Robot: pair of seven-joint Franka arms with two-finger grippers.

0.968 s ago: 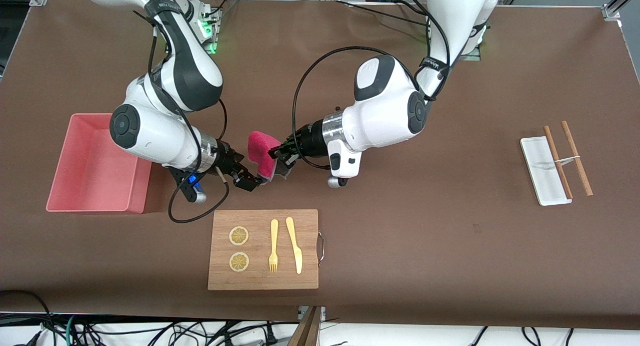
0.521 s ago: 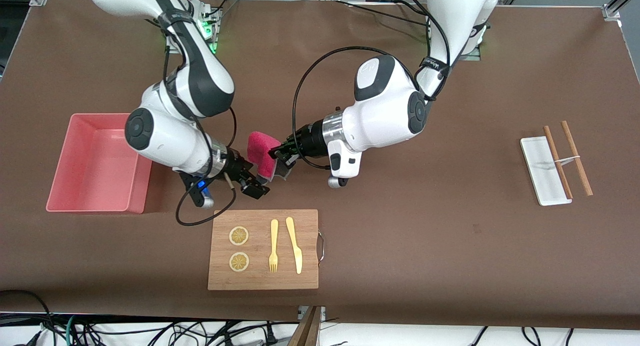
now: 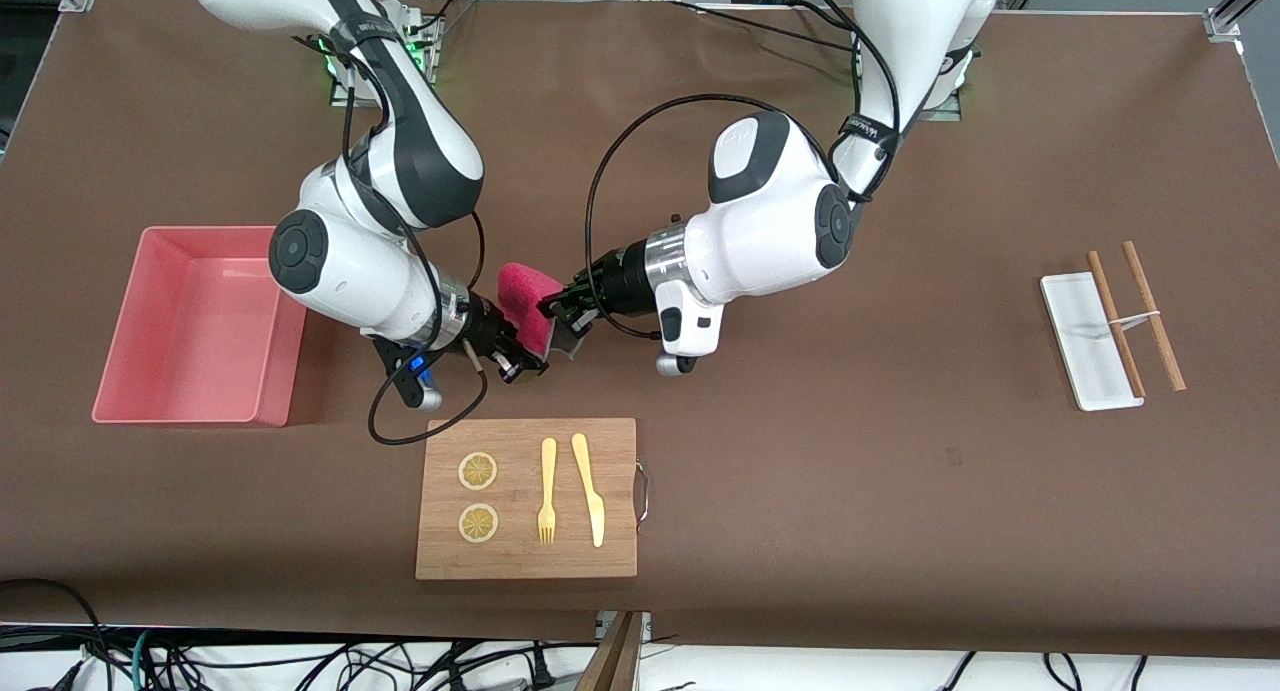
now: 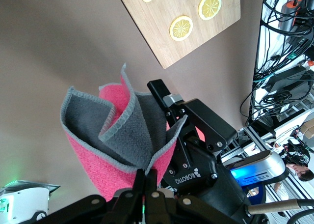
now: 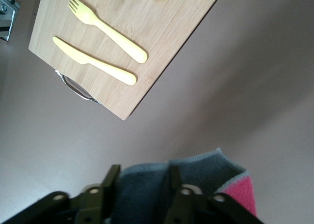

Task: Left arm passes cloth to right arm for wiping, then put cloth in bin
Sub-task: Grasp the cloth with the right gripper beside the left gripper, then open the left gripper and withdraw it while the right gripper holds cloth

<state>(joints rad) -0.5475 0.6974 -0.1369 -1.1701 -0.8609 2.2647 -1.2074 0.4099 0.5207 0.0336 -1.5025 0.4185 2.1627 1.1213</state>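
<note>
Brown mat (image 3: 800,491) across the whole table, cables trailing off the edge nearest the front camera.

At nine o'clock, toward the right arm's end: the bin (image 3: 190,411), open-topped and with nothing seen inside. Probably parked there so the cloth's final drop is a short swing for the right arm.

Next, the right gripper (image 3: 515,356), over bare mat between the bin and the left gripper. Jaws about half open and closing around the lower fold of the cloth (image 3: 520,296), grey face filling the gap in the right wrist view. Looks like a grip being taken low to leave the upper edge to the other claw.

At centre, the cloth up off the table, folded, magenta outward and grey inside. Pinched at its other edge by the left gripper (image 3: 560,306), clamped fully tight. Held only by the left gripper so far, so the handover looks mid-way, with release by the left likely next.

At six o'clock of the cloth, nearer the front camera: cutting board (image 3: 520,561) with lemon slices (image 3: 478,470), fork (image 3: 547,491) and knife (image 3: 590,486).

At three o'clock, well apart: white tray (image 3: 1085,341) with chopsticks (image 3: 1153,316) resting across one edge.
</note>
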